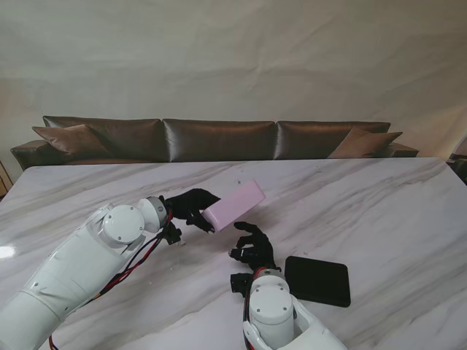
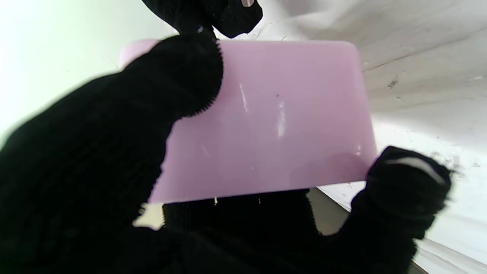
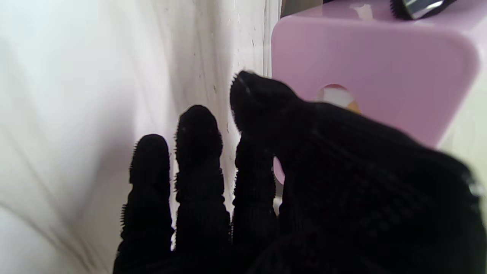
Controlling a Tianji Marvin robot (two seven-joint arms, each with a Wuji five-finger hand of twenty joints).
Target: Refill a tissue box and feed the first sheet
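A pink tissue box point(image 1: 235, 205) hangs tilted over the middle of the marble table point(image 1: 379, 211), and my left hand point(image 1: 191, 207) in its black glove is shut on its near-left end. The left wrist view shows the box point(image 2: 266, 118) gripped between thumb and fingers point(image 2: 407, 182). My right hand point(image 1: 254, 247) hovers just nearer to me than the box, fingers apart and holding nothing. From the right wrist, the pink box point(image 3: 365, 68) sits close ahead of the fingertips point(image 3: 198, 125). A flat black lid or panel point(image 1: 317, 281) lies on the table to the right of my right arm.
A brown leather sofa point(image 1: 219, 138) runs along the far edge of the table. Beige wall fills the background. White marble with grey veins spreads to both sides of the hands.
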